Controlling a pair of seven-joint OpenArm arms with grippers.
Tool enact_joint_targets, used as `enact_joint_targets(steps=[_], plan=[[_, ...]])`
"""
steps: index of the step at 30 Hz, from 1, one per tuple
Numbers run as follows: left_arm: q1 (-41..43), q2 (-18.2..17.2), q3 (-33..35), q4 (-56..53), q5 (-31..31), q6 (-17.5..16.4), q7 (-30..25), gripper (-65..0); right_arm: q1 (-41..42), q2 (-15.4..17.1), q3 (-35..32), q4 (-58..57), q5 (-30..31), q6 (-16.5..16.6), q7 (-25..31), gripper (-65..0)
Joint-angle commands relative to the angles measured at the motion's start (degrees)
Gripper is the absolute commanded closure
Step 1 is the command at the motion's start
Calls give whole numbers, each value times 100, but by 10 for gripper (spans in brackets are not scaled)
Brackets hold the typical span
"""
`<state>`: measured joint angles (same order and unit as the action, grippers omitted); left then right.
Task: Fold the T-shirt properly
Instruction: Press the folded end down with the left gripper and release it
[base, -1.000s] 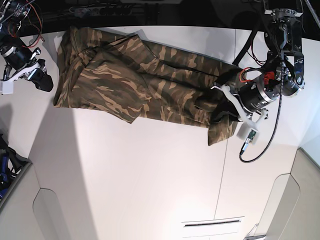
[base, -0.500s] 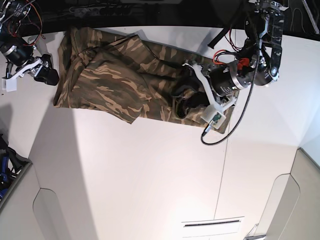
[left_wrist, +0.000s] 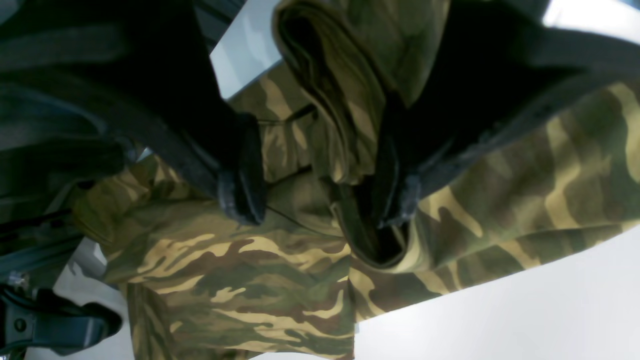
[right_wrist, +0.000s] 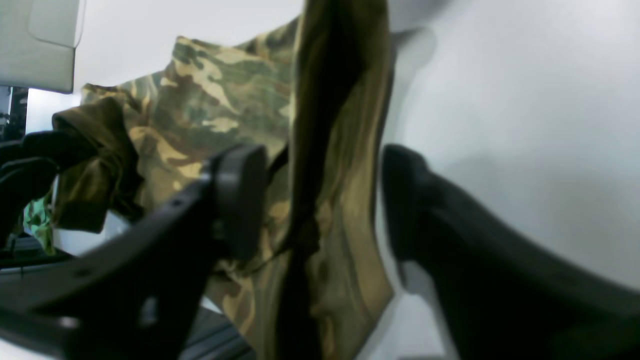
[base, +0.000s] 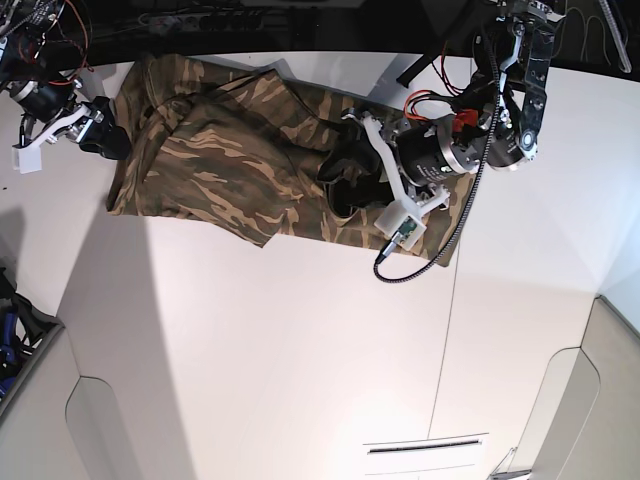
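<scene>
Camouflage cloth rides inward: the left pincer (base: 345, 185), now open at the T-shirt (base: 215, 165) hem, has carried it over the body. Right pincer (right_wrist: 320, 200) gapes around the far edge.

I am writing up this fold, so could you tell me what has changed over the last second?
The left gripper has carried the T-shirt end it held, and has now let go, across the table toward the right arm's side, doubling that end over the body. The right gripper has moved in from beside the shirt onto its edge, with cloth now between its open jaws. The rest of the shirt lies as it did.
</scene>
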<state>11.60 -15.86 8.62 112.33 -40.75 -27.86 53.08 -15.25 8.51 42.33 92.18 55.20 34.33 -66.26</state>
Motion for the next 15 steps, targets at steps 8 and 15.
enact_joint_targets(steps=[8, 15], plan=[[-46, 210, -11, 96, -450, -28, -125, -372, 11, 79, -227, 44, -142, 42, 221, -411], [-68, 457, -15, 136, -605, -273, -96, -371, 13, -33, -695, -85, -308, 42, 378, -411]])
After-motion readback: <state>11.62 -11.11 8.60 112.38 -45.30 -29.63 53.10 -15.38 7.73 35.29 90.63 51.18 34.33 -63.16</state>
